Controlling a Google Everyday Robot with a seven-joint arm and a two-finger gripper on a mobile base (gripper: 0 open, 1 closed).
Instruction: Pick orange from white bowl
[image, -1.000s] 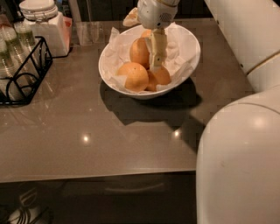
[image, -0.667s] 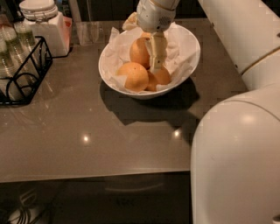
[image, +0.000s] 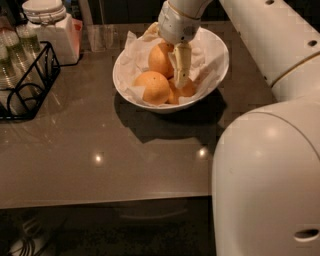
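Observation:
The white bowl (image: 216, 75), lined with crumpled white paper, stands at the back middle of the brown table. It holds three oranges: one at the back (image: 160, 60), a large one at the front left (image: 151, 87), and one low at the right (image: 187, 90), partly hidden. My gripper (image: 181, 70) reaches down into the bowl from above. Its tip sits against the right side of the back orange and just above the low right orange.
A black wire rack (image: 30, 82) with glass bottles stands at the left edge. A white lidded jar (image: 50, 25) and a clear glass (image: 100, 36) stand behind it. My white arm (image: 265, 165) fills the right side of the view. The table's front edge (image: 100, 202) runs below.
My gripper has sunk slightly deeper among the oranges in the bowl. The near arm segment has shifted a little left. The oranges and bowl have not moved.

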